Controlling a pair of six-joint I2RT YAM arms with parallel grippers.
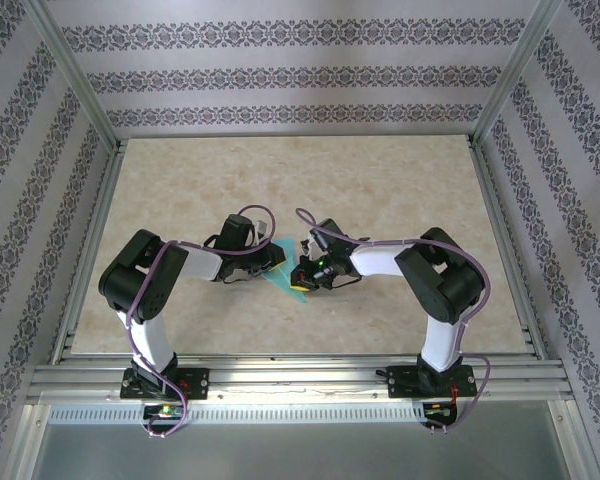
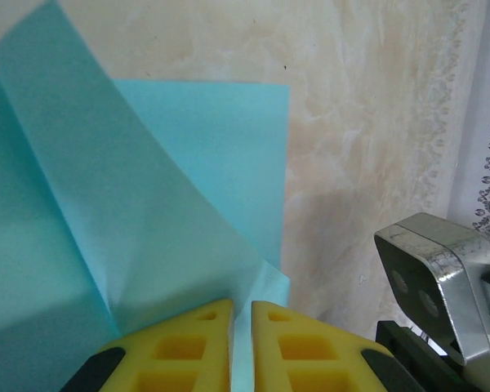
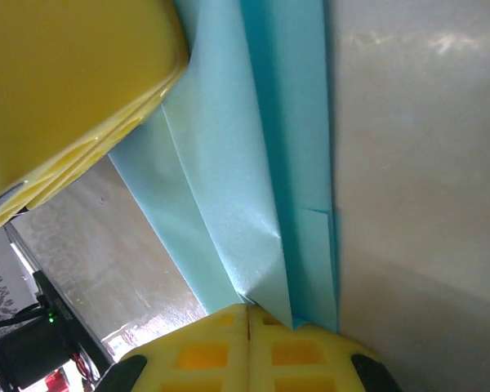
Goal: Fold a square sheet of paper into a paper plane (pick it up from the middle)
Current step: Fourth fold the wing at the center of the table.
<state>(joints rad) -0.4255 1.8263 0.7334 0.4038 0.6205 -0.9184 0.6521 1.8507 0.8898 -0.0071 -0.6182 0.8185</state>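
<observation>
Left gripper (image 2: 242, 317): fingers all but closed, with a thin slit between them and the paper sheet (image 2: 188, 180) running through it, so it is pinched. Right gripper (image 3: 248, 317): fingers pressed together, no gap. A folded corner of the sheet runs into the tips at their 1 o'clock, so I read that as pinched too, though the contact itself is hidden. The step in hand looks like forming a lengthwise fold with both grippers on the sheet. To do it well: hold both pinches firm, move the two in step so the thin paper doesn't tear or buckle between them, lay the raised flap edge to edge before pressing, then flatten the crease against the table (image 2: 367, 122). Risk: layers slip and the crease goes skew. Left wrist view: the flap rises from the slit toward 11 o'clock, curling off the flat part, which spreads from 9 to 12 o'clock. Its right edge ends about 1 o'clock of the tips, with bare table beyond. Right wrist view: stacked creased layers run from the tips toward 12 o'clock, and a yellow block, likely the left gripper's finger (image 3: 65, 90), sits over them at 10 o'clock. Top view: the sheet sits mid-table between the two grippers.
</observation>
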